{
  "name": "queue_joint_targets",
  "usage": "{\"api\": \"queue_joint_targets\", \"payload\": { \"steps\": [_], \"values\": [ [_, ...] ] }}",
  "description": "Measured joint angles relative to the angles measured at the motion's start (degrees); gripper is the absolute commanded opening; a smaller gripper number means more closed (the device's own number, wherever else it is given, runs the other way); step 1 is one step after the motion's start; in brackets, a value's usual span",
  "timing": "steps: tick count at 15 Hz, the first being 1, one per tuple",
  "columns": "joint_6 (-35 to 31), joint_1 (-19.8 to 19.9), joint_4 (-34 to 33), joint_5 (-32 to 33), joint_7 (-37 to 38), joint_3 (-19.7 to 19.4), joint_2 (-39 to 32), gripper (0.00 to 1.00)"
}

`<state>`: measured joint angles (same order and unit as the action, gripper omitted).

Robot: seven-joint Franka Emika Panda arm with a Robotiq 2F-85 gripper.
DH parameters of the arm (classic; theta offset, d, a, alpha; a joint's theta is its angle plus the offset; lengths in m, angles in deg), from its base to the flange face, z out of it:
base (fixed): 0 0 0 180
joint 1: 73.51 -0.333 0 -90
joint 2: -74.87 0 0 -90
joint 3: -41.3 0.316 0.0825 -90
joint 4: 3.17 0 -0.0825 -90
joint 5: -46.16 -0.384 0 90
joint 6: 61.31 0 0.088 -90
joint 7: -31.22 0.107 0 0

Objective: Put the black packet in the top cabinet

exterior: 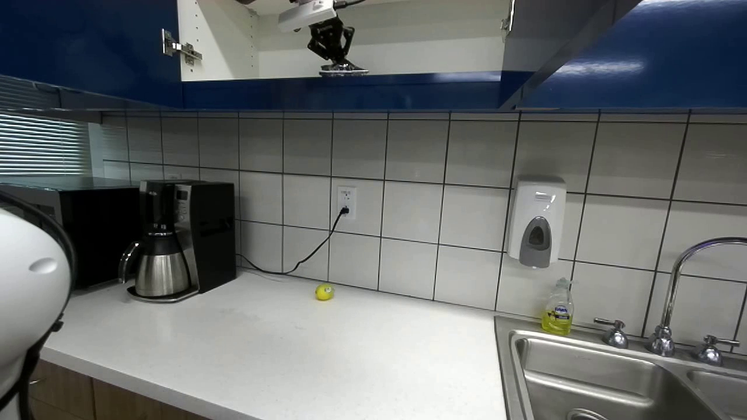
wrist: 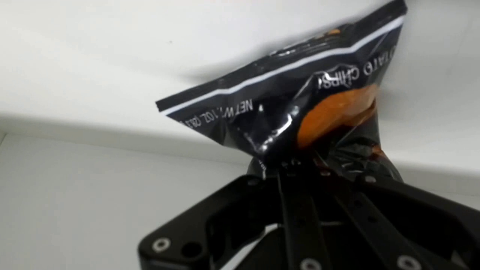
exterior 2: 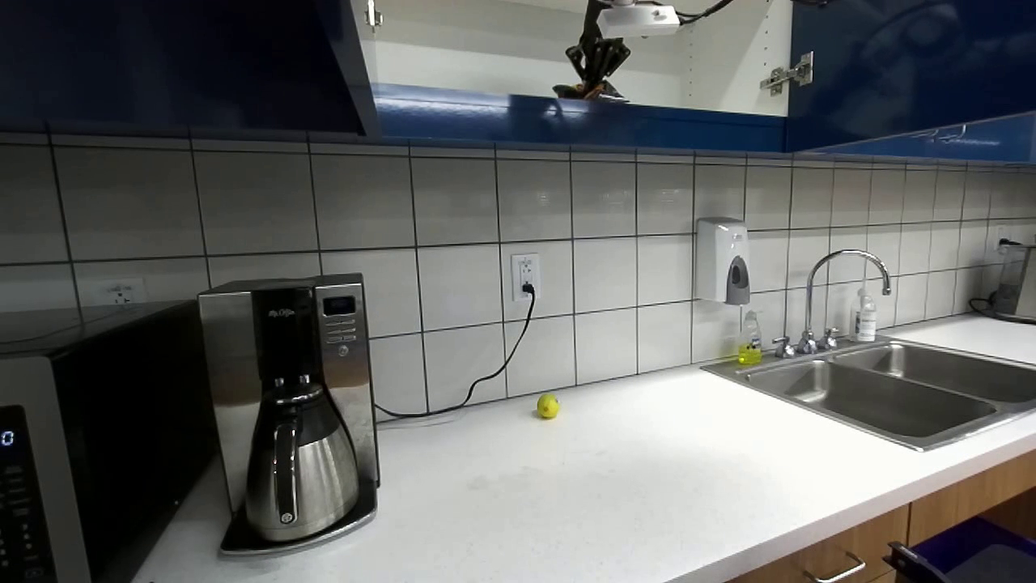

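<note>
Your jaws are pinched together on the crinkled, glossy black packet (wrist: 292, 101), which is bunched around their tips; in your wrist view it shows a white stripe, upside-down white lettering and an orange patch. Both exterior views show it low in the opening of the wall-mounted top cabinet (exterior: 408, 90), whose glossy dark blue doors (exterior: 87, 49) stand wide to left and right of a white interior. You have the packet just above the front edge; you cannot tell whether it touches the cabinet floor. Below, near the far white-tiled wall (exterior: 414, 216), a small round yellow ball (exterior: 324, 292) sits on your white countertop (exterior: 350, 350). Left of it you have a black-and-steel coffee maker (exterior: 214, 233) with a steel carafe (exterior: 163, 273), then a black box-shaped microwave (exterior 2: 129, 437). At the right are a double steel sink (exterior 2: 882, 402), a curved chrome faucet (exterior: 671, 297), a clear bottle of yellow liquid (exterior: 558, 315) and a white wall-mounted soap dispenser (exterior: 537, 210).
</note>
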<state>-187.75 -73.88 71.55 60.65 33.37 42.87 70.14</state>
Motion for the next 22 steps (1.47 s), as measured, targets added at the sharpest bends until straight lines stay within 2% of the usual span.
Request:
{"api": "queue_joint_targets", "payload": {
  "steps": [6, 9, 17, 22],
  "values": [
    [0.1, -0.3, -2.1, 0.1, 0.9, 0.0, -1.1, 0.8],
    [0.2, -0.3, -2.6, 0.1, 1.1, -0.3, -0.8, 0.99],
    [2.0, -0.3, -2.3, 0.1, 1.7, -1.0, 1.5, 1.0],
    [8.4, -0.3, 0.3, -0.5, -1.2, -1.0, 6.3, 1.0]
  ]
}}
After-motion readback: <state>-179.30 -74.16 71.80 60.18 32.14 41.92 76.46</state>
